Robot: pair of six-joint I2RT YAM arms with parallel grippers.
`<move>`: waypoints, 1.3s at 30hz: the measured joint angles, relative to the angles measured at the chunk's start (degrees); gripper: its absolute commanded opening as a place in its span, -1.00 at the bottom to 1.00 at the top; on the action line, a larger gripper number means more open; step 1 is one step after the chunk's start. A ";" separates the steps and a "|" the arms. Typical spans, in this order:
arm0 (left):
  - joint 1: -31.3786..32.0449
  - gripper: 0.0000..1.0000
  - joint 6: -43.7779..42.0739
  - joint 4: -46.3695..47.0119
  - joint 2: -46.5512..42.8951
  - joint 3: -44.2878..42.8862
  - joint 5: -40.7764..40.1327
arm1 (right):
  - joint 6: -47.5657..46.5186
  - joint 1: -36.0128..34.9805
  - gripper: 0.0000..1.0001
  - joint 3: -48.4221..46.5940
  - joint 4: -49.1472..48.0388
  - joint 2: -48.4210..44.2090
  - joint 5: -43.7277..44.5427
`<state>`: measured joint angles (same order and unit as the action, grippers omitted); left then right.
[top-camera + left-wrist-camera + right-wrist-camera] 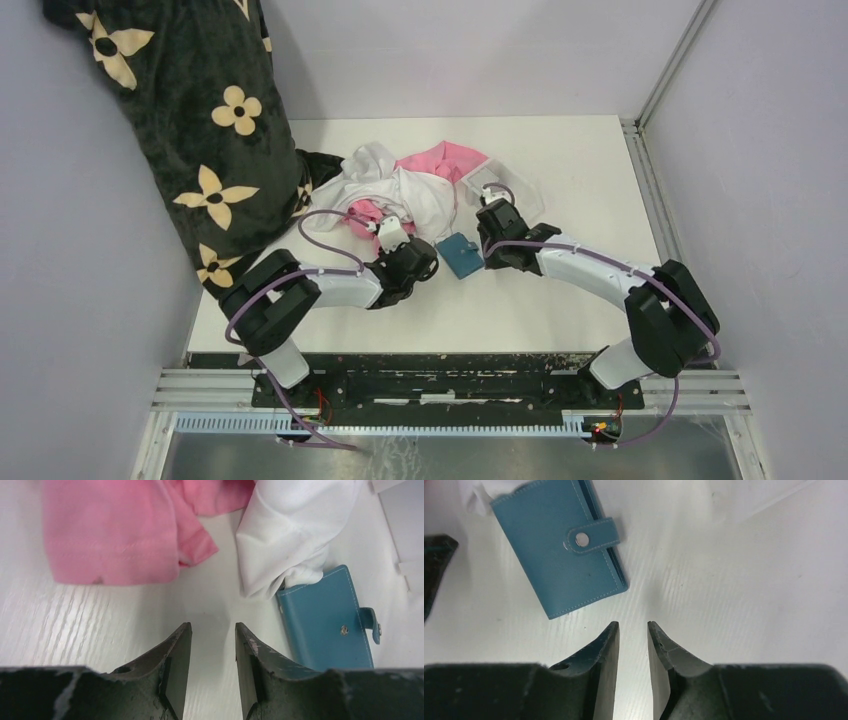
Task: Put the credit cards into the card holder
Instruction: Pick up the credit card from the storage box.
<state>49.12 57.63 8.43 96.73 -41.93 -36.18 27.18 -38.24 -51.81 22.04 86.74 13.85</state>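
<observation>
The card holder (461, 255) is a teal-blue wallet lying flat on the white table, folded shut with its strap unsnapped. It shows in the left wrist view (325, 625) with a white cloth over its far corner, and in the right wrist view (556, 550). My left gripper (434, 263) sits just left of it, open and empty (213, 627). My right gripper (485, 252) sits just right of it, jaws a little apart and empty (633, 625). No credit cards are in view.
A pile of pink cloth (115, 530) and white cloth (415, 190) lies right behind the wallet. A clear plastic tray (508, 190) stands behind the right gripper. A black flowered fabric (190, 120) hangs over the table's left side.
</observation>
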 measured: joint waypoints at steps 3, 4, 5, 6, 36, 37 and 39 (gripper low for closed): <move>1.25 -0.08 2.16 -1.31 -1.90 1.79 -0.98 | -1.68 0.15 -0.15 -3.58 2.49 -0.70 1.51; 1.55 -0.08 2.78 -1.44 -2.23 2.19 -1.27 | -2.45 0.28 -0.14 -5.22 2.99 -0.66 1.81; 1.92 -0.08 3.48 -1.36 -2.56 2.62 -1.36 | -3.17 0.55 -0.13 -6.93 3.41 -0.57 1.95; 2.23 -0.08 3.96 -1.09 -2.78 3.02 -1.42 | -4.07 1.03 -0.12 -9.20 3.96 -0.28 2.12; -0.07 -0.06 11.54 12.98 -0.44 6.12 7.19 | -17.18 20.90 0.09 -47.67 4.59 29.59 -16.57; -0.20 -0.06 11.54 13.05 -0.44 6.12 7.37 | -17.20 21.24 0.09 -47.95 4.55 29.99 -17.14; -0.42 -0.06 11.54 13.29 -0.33 6.12 7.76 | -17.22 22.05 0.09 -48.48 4.63 30.86 -18.62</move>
<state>48.71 69.17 21.71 96.40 -35.81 -28.42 9.96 -16.19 -100.29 26.68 117.60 -4.78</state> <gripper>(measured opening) 0.466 0.546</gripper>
